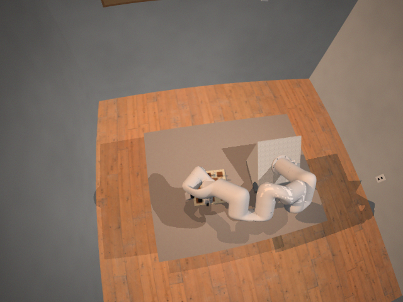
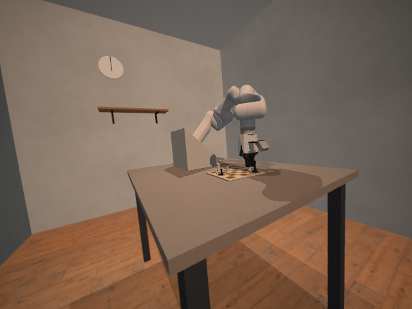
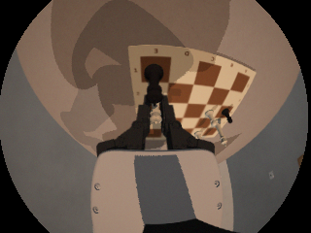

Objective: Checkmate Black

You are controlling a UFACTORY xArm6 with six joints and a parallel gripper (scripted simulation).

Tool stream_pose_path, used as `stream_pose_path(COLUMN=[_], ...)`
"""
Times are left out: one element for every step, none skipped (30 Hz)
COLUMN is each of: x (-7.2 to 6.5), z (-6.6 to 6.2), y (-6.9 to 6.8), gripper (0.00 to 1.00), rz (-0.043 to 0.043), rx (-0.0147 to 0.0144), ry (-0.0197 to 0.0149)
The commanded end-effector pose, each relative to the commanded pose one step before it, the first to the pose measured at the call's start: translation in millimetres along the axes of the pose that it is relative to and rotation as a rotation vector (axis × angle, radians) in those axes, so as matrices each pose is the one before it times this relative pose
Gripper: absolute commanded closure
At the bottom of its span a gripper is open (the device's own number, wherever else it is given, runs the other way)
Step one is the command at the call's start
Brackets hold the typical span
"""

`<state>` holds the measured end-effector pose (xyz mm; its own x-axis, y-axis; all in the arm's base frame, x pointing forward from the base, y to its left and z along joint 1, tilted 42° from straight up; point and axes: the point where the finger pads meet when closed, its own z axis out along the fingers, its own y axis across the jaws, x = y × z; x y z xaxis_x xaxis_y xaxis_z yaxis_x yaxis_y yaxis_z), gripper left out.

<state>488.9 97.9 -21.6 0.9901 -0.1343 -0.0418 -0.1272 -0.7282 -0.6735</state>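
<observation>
White piece (image 3: pixel 155 118) near board (image 3: pixel 214 87) edge

Chessboard (image 2: pixel 237 174) on desk (image 2: pixel 206 206), in front of wedge block (image 2: pixel 186 150). Gripper (image 3: pixel 155 131) over board's far corner, jaws closed on white piece (image 3: pixel 155 120), black piece (image 3: pixel 154 78) just beside. Piece cluster (image 2: pixel 220 169) at opposite edge.

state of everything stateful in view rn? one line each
gripper: shut on white piece, lowered close over the board
white piece: upright between the jaws
black piece: upright on a corner square, just beyond the jaws
chessboard: flat on the table
other pieces: clustered at the far edge, too small to tell
</observation>
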Motion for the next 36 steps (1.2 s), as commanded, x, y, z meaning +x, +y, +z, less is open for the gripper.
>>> stream_pose_path(x=[1.16, 0.00, 0.00, 0.00, 0.00, 0.00, 0.00, 0.00, 0.00, 0.00, 0.00, 0.00, 0.00, 0.00, 0.00, 0.00, 0.00, 0.00, 0.00, 0.00, 0.00, 0.00, 0.00, 0.00, 0.00, 0.00, 0.00, 0.00, 0.00, 0.00, 0.00, 0.00, 0.00, 0.00, 0.00, 0.00], z=[-1.41, 0.00, 0.00, 0.00, 0.00, 0.00, 0.00, 0.00, 0.00, 0.00, 0.00, 0.00, 0.00, 0.02, 0.00, 0.00, 0.04, 0.07, 0.11, 0.15, 0.19, 0.22, 0.25, 0.27, 0.29, 0.30, 0.30, 0.29, 0.27, 0.25, 0.22, 0.00, 0.00, 0.19, 0.15, 0.11], y=[-0.18, 0.00, 0.00, 0.00, 0.00, 0.00, 0.00, 0.00, 0.00, 0.00, 0.00, 0.00, 0.00, 0.00, 0.00, 0.00, 0.00, 0.00, 0.00, 0.00, 0.00, 0.00, 0.00, 0.00, 0.00, 0.00, 0.00, 0.00, 0.00, 0.00, 0.00, 0.00, 0.00, 0.00, 0.00, 0.00], gripper=[1.00, 1.00, 1.00, 1.00, 1.00, 1.00, 1.00, 1.00, 1.00, 1.00, 1.00, 1.00, 1.00, 1.00, 1.00, 1.00, 1.00, 1.00, 1.00, 1.00, 1.00, 1.00, 1.00, 1.00, 1.00, 1.00, 1.00, 1.00, 1.00, 1.00, 1.00, 1.00, 1.00, 1.00, 1.00, 1.00], rz=[-0.00083, 0.00000, 0.00000, 0.00000, 0.00000, 0.00000, 0.00000, 0.00000, 0.00000, 0.00000, 0.00000, 0.00000, 0.00000, 0.00000, 0.00000, 0.00000, 0.00000, 0.00000, 0.00000, 0.00000, 0.00000, 0.00000, 0.00000, 0.00000, 0.00000, 0.00000, 0.00000, 0.00000, 0.00000, 0.00000, 0.00000, 0.00000, 0.00000, 0.00000, 0.00000, 0.00000], rx=[0.00011, 0.00000, 0.00000, 0.00000, 0.00000, 0.00000, 0.00000, 0.00000, 0.00000, 0.00000, 0.00000, 0.00000, 0.00000, 0.00000, 0.00000, 0.00000, 0.00000, 0.00000, 0.00000, 0.00000, 0.00000, 0.00000, 0.00000, 0.00000, 0.00000, 0.00000, 0.00000, 0.00000, 0.00000, 0.00000, 0.00000, 0.00000, 0.00000, 0.00000, 0.00000, 0.00000], ry=[0.00306, 0.00000, 0.00000, 0.00000, 0.00000, 0.00000, 0.00000, 0.00000, 0.00000, 0.00000, 0.00000, 0.00000, 0.00000, 0.00000, 0.00000, 0.00000, 0.00000, 0.00000, 0.00000, 0.00000, 0.00000, 0.00000, 0.00000, 0.00000, 0.00000, 0.00000, 0.00000, 0.00000, 0.00000, 0.00000, 0.00000, 0.00000, 0.00000, 0.00000, 0.00000, 0.00000])
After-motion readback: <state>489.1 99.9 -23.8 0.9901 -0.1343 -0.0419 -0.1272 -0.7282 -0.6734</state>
